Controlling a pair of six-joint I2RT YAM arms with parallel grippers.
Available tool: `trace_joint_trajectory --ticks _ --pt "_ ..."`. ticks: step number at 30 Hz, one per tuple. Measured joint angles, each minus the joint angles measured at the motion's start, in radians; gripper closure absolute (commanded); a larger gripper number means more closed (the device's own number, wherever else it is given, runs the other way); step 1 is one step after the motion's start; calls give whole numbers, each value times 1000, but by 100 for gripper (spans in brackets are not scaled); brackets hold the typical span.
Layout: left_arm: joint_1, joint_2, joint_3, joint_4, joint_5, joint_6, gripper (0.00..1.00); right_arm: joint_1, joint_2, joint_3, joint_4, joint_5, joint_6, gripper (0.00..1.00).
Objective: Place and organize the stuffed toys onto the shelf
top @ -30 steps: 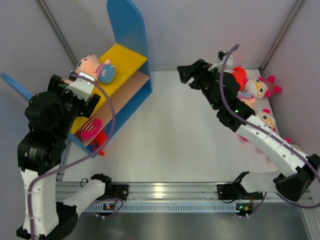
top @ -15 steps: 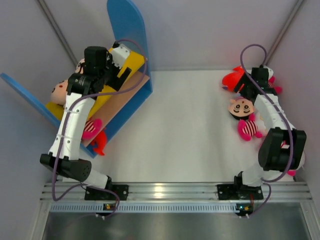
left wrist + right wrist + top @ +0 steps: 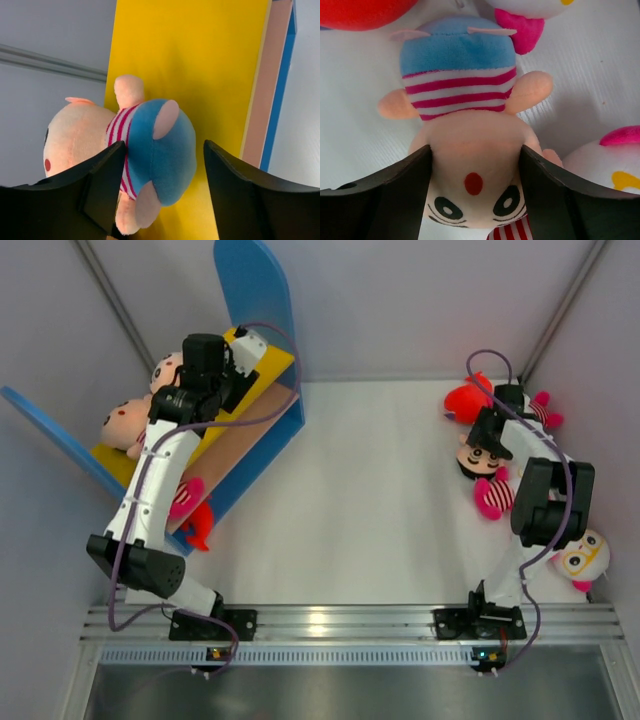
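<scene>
One shelf, far left: blue side panels, yellow upper board, tan lower board. The upper board holds two peach-faced dolls: the outer doll, towards the left panel, and the blue-pants doll, lying between the fingers of the left gripper, jaws wide, right finger clear of it. Lower tier: one striped doll; one red toy at the near end.

On the table, far right:
- red plush
- third peach-faced doll, head framed by the right gripper, jaws wide, fingers touching both cheeks
- second striped doll
- pink-footed doll
- glasses doll
</scene>
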Motion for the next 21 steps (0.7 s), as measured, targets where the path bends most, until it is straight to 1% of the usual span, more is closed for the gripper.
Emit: trace_joint_trajectory --ticks 1,3,4,6,7,9,10,13,17,21 --pt "0 -16 -15 3 6 6 41 -1 14 7 1 -8 -1 39" --pt "0 -49 -42 8 24 21 47 -3 28 11 8 -22 -6 48" --pt "0 -65 -53 10 32 28 49 -3 29 11 9 -27 -7 56" --pt "0 -99 -81 17 48 45 48 -3 27 10 18 -38 -8 65" --pt "0 -117 -96 17 53 56 49 -3 26 10 24 -44 -8 73" --pt "1 -151 -127 22 58 79 50 -3 21 4 32 -56 -9 81" --pt "3 -161 -137 24 61 86 49 -3 18 3 31 -61 -9 90" --pt "18 -183 -163 26 79 98 49 -3 8 -1 32 -86 -18 100" --pt "32 -184 -174 26 80 105 48 -3 -7 -5 23 -129 -39 100" --pt "39 -183 -174 32 85 106 35 9 -31 -23 24 -192 -83 100"
